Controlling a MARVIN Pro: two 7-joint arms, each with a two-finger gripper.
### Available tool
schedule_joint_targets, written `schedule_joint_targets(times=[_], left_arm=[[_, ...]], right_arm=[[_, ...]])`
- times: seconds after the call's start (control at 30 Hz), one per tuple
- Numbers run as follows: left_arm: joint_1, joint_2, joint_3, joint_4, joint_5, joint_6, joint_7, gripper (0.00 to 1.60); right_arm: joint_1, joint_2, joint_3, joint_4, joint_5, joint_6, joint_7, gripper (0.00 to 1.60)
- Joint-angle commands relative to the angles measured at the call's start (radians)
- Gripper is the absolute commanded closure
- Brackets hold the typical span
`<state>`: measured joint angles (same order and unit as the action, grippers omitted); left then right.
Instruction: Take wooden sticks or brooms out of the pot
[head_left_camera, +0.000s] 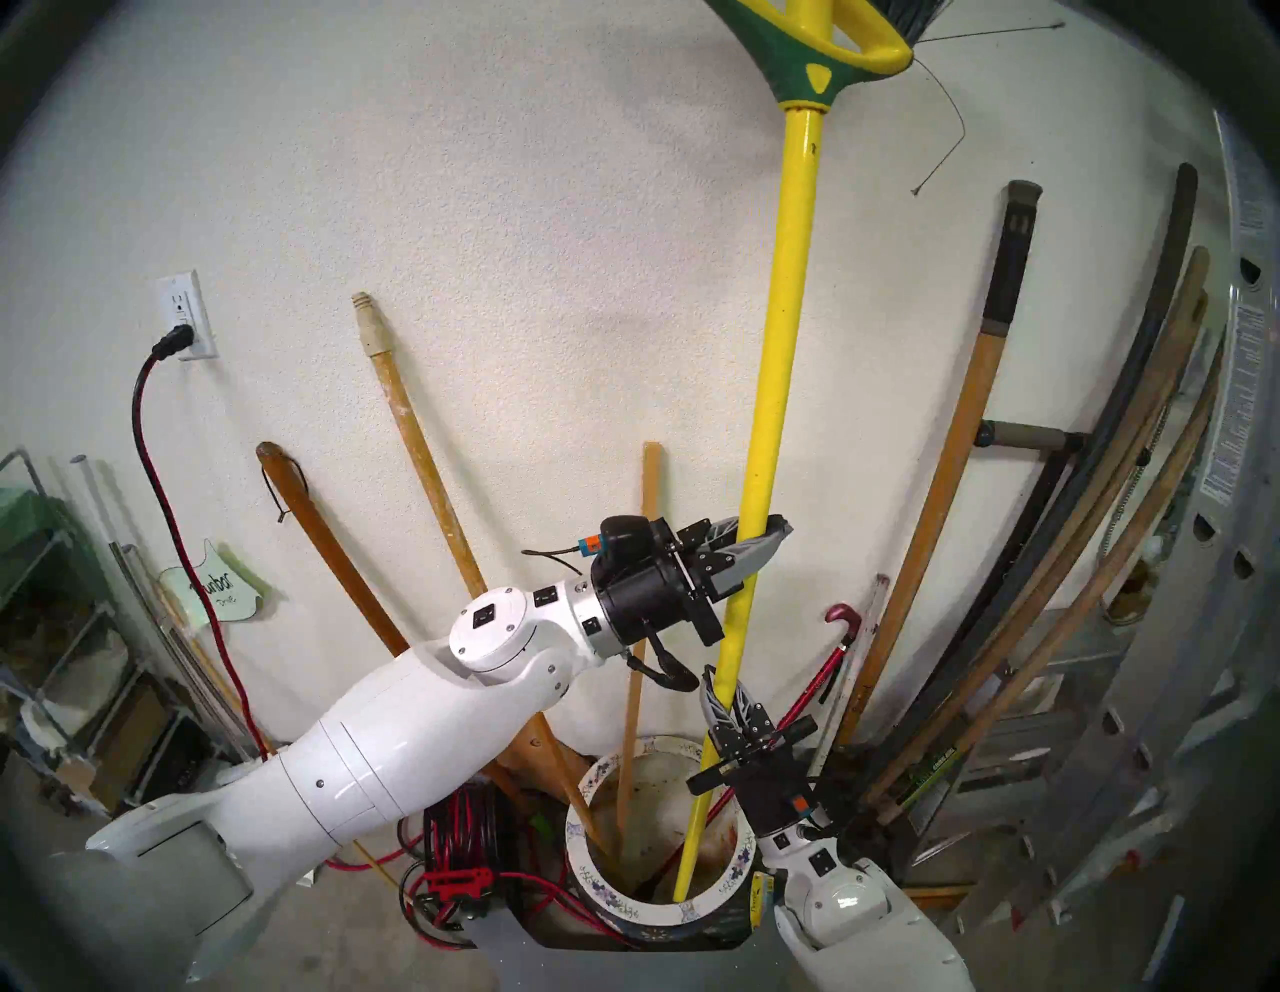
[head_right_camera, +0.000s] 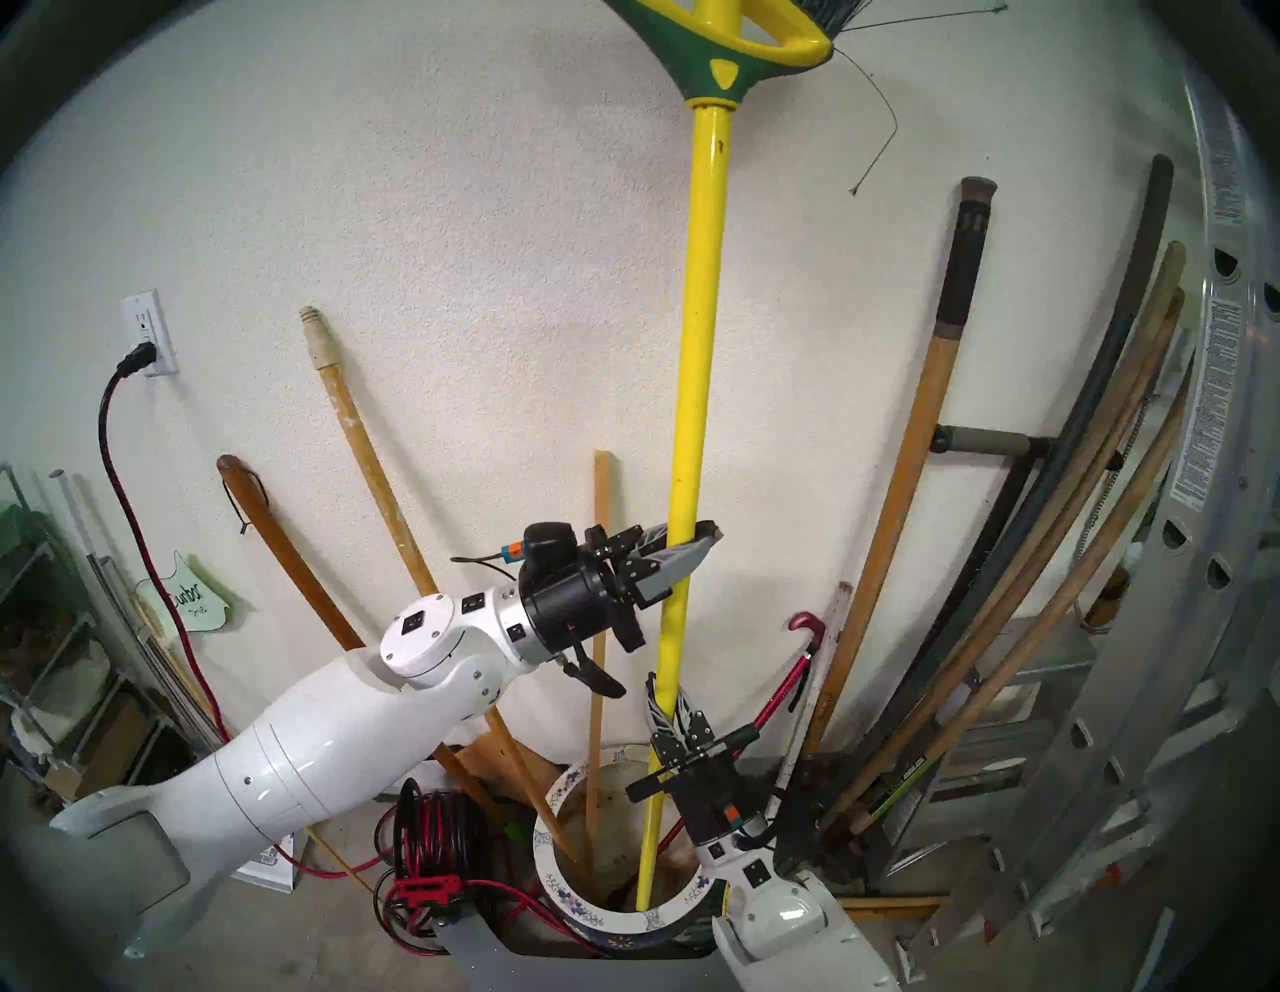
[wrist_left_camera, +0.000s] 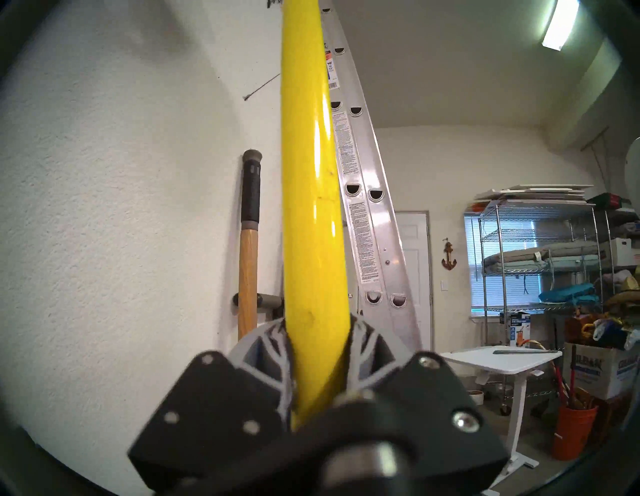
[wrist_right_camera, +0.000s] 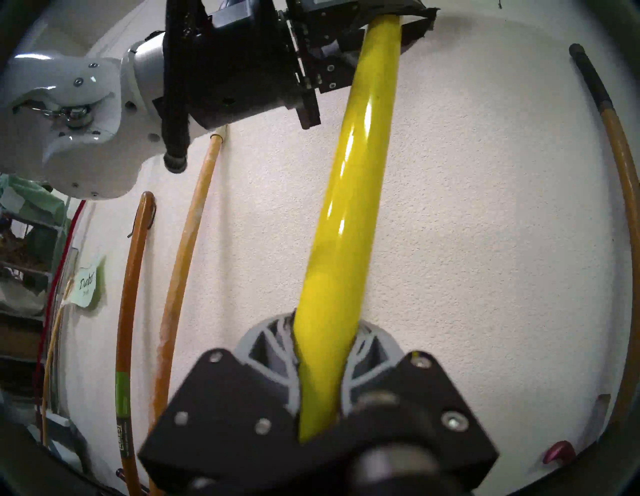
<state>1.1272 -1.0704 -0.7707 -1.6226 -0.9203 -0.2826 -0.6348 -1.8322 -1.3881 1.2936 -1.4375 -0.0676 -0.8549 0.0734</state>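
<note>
Broom (head_left_camera: 776, 360) in a two-handed hold. The left pincer (head_left_camera: 751, 547) is clamped across the yellow handle from the side; the right pincer (head_left_camera: 724, 703) grips the same handle lower down, from below. Two spaced grips probably keep the long shaft from swinging as it leaves the pot (head_left_camera: 589, 783). The handle's lower end lies inside the flowered rim; the green-and-yellow head is at the top of the view. The pale pole (head_left_camera: 415, 443) and thin slat (head_left_camera: 641, 623) lean on the wall, feet in the pot. Legible writing: a green tag (head_left_camera: 215, 582) whose word cannot be read with confidence; the ladder (wrist_left_camera: 360, 214) labels are too small.
</note>
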Motion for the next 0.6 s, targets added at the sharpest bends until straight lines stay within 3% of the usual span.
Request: schedule_joint_targets(times=[0.0,0.57], left_arm=[[-0.06,-0.031,-0.036,0.003,-0.005,0.008,0.034,1.6],[-0.131,-0.061,-0.059,-0.008,0.007,0.053,0.053,1.6]], right_arm=[[0.0,0.038,0.005,-0.113,0.027,0.023,0.025,1.6],[0.016,0.125,0.077,-0.281,0.134,0.218,0.105,1.6]])
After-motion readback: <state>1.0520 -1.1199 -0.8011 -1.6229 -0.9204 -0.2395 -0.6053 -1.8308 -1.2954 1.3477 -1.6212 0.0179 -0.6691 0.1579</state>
